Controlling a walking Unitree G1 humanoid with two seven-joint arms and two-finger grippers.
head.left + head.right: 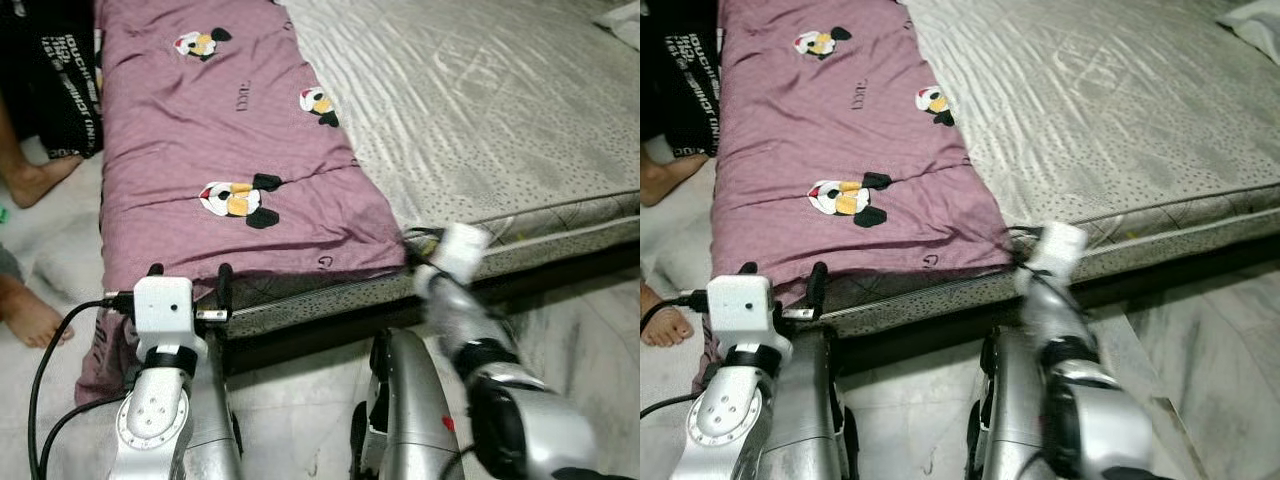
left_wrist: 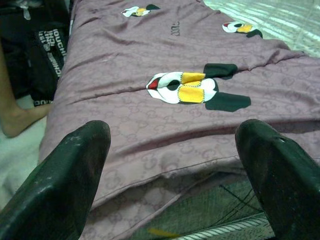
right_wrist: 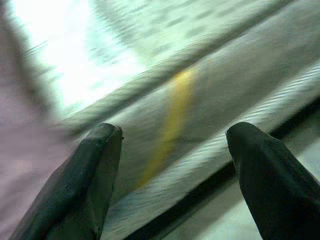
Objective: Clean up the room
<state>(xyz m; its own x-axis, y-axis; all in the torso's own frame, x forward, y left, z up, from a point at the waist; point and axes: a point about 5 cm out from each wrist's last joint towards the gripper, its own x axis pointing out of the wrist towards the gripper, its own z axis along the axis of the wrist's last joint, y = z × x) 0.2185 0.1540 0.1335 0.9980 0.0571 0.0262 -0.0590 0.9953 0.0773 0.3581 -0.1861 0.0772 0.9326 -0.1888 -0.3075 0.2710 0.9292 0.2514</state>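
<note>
Up close, the left gripper [image 1: 186, 270] holds its two black fingers [image 2: 65, 185] spread wide with nothing between them, poised at the near edge of a mauve blanket [image 1: 230, 150]. The right gripper [image 3: 170, 175] also has its fingers apart and empty; it sits at the mattress [image 1: 480, 110] edge, near the blanket's corner at about 3 o'clock from the left gripper. Its arm is blurred in the head views.

Outward from the fingers, the blanket covers the bed's left strip, running from 6 o'clock up to 12 o'clock, printed with cartoon figures [image 1: 238, 200] in black, white, yellow and red. Its near hem droops over the bed's side towards the floor [image 1: 560, 330]. The grey-green mattress lies bare to the right.

Risks, as a judgement: the fabric is thin and slippery-looking, so fingers closing at the hem may pinch only a fold and lose it, or catch the mattress piping beneath. Pulling with one gripper alone could drag the blanket off to the floor. A black cable [image 1: 45, 370] loops beside the left arm and could snag. A person's bare feet [image 1: 35, 180] stand close at 9 o'clock, within reach of a swinging arm.

Small dark lettering sits on the blanket near the figures, too small to read. A black garment [image 1: 65, 80] at 11 o'clock carries white block lettering, not clearly legible.
</note>
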